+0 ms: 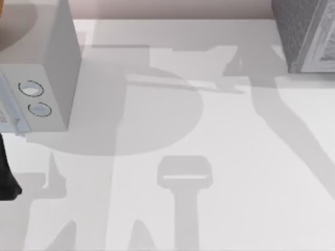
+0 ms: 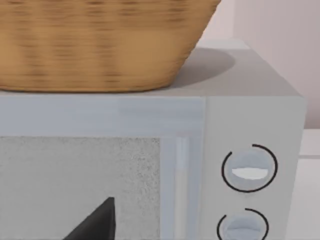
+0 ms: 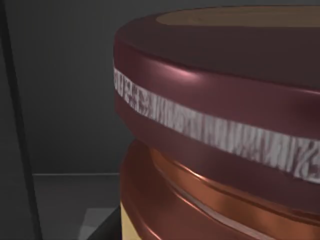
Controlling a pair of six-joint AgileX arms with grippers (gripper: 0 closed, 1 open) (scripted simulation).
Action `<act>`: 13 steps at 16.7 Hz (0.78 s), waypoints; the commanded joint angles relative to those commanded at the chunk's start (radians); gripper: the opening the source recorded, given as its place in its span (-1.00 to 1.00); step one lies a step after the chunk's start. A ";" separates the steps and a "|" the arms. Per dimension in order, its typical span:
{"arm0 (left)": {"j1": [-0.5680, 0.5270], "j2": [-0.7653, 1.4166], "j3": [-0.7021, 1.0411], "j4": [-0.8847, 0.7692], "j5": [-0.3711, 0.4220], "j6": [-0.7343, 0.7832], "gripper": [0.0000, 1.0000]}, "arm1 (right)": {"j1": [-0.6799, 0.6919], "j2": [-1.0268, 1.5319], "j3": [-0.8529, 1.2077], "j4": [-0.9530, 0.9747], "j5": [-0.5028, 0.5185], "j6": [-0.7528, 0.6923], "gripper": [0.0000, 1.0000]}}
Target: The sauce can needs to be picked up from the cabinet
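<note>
Fingers of the right gripper cannot be told to be spread or closed on anything; a dark sliver at the edge of the right wrist view may be one of them, but that is unsure. Directly ahead of them, and very near, stands the sauce can (image 3: 215, 115). Its maroon rim, pale printed band and coppery side are all close to the wrist camera, and its tan top is just visible. Beyond the can and around it is the dark inside of the cabinet (image 3: 65, 90), with a flat shelf floor under the can.

I judge the step in hand to be the approach and grasp. To do it well, the jaws should straddle the can below the rim, one on each side of the round wall and level with the shelf. They should close squarely across its middle, so that it neither twists nor slides deeper. The lift should be small before the pull-out, keeping clear of the cabinet's frame.

The right arm seems to reach level into the cabinet (image 1: 301, 31), at the far right of the table (image 1: 209, 209), with its wrist roughly horizontal.

Well away from those fingers, the left arm (image 1: 8, 180) sits parked at the table's left. It faces the pale grey box with two dials (image 1: 47, 78), which carries a woven basket (image 2: 100, 45).
</note>
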 joint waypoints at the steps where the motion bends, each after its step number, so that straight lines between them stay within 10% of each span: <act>1: 0.000 0.000 0.000 0.000 0.000 0.000 1.00 | -0.010 -0.024 -0.031 0.012 -0.009 -0.001 -1.00; 13: 0.000 0.000 0.000 0.000 0.000 0.000 1.00 | -0.307 -0.730 -1.158 0.341 -0.297 -0.010 -1.00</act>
